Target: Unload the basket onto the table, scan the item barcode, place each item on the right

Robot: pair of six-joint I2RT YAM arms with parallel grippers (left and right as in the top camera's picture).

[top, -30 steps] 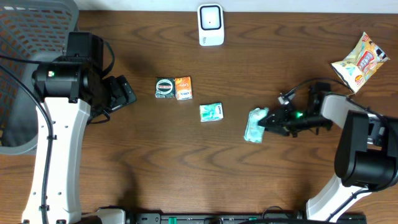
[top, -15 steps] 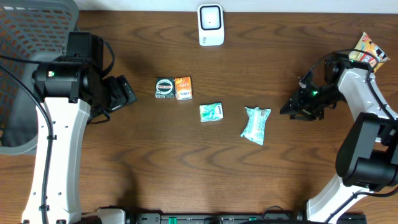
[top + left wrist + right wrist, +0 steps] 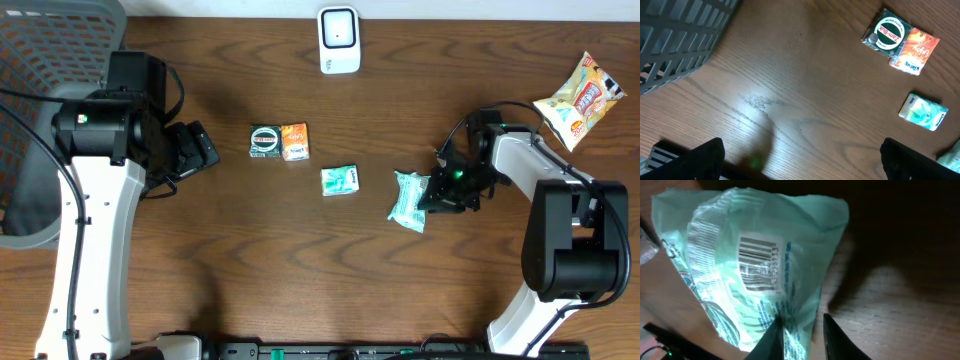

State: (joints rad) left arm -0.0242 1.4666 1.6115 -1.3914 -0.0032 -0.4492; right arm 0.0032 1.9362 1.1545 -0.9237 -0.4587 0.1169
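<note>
The right tool (image 3: 432,194) has returned to pinch the green packet (image 3: 408,201).

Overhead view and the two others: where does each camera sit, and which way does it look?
Overhead: fixed above the table, looking straight down; the left arm, the right arm, the scanner and the mint packet show.
Left wrist: on the left arm, looking down at the table past the open left end effector, fingers at the bottom corners.
Right wrist: on the right arm, close on the mint packet's barcode, with the right end effector flanking the packet's edge.
Shared: overhead and left wrist both show the Zam-Buk box.
</note>
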